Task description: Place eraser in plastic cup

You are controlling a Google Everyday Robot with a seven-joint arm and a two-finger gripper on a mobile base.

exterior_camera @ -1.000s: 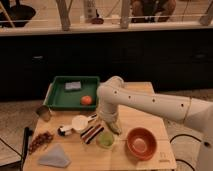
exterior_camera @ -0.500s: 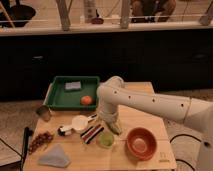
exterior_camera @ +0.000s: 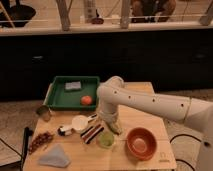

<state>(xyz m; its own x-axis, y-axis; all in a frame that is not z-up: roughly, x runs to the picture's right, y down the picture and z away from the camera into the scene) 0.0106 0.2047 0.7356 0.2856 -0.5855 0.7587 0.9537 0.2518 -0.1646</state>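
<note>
A small green plastic cup (exterior_camera: 106, 140) stands upright on the wooden table (exterior_camera: 160, 157), near the front middle. My gripper (exterior_camera: 114, 126) hangs at the end of the white arm (exterior_camera: 145, 102), just above and slightly right of the cup. What it holds, if anything, does not show. A small black and white object (exterior_camera: 64, 131), which may be the eraser, lies to the left of the cup. A grey-blue block (exterior_camera: 73, 86) lies in the green tray (exterior_camera: 57, 100).
An orange bowl (exterior_camera: 141, 142) sits right of the cup. A striped dark object (exterior_camera: 92, 133) and a white round cup (exterior_camera: 80, 122) lie left of it. An orange ball (exterior_camera: 87, 100) is in the tray. A metal cup (exterior_camera: 43, 112), brown cluster (exterior_camera: 40, 141) and blue cloth (exterior_camera: 54, 156) occupy the left.
</note>
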